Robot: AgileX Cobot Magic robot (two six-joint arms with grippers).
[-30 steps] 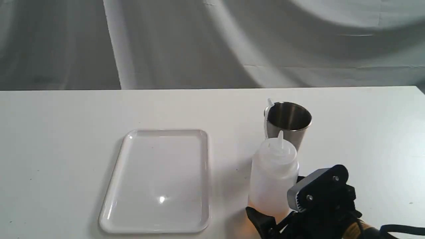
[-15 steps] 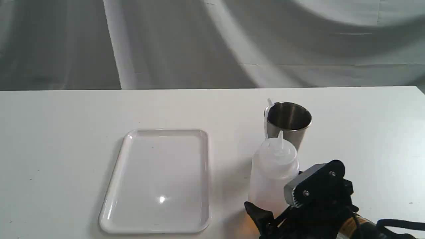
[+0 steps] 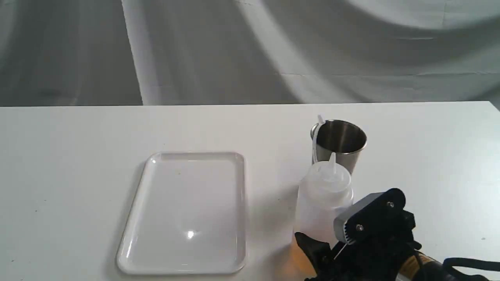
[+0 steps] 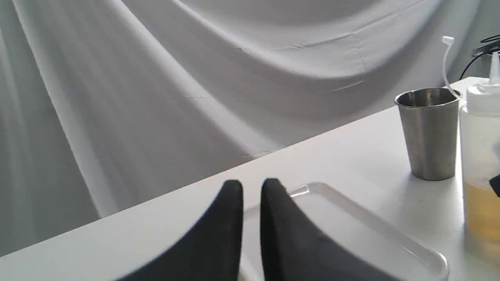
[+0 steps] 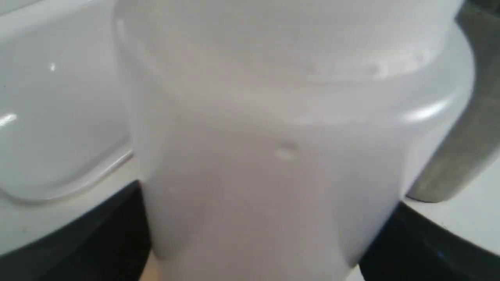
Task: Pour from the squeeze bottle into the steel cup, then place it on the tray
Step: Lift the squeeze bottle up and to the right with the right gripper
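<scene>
The right tool (image 3: pixel 326 241) has just clenched low on the bottle (image 3: pixel 322 195), nudging it where it stands on the worktop (image 3: pixel 78 164) just before the cup (image 3: pixel 340 140), beside the tray (image 3: pixel 187 155), so lifting to pour looks next.

Translucent whitish plastic squeeze bottle (image 3: pixel 322 203), smooth with a soft sheen; tapered brushed stainless-steel cup (image 3: pixel 343 138), dark and shiny inside. The flat white rectangular plastic tray (image 3: pixel 187 195) is glossy, catching a point of light. White table (image 3: pixel 78 175), smooth and matt; grey cloth backdrop (image 3: pixel 234 50), creased.
</scene>
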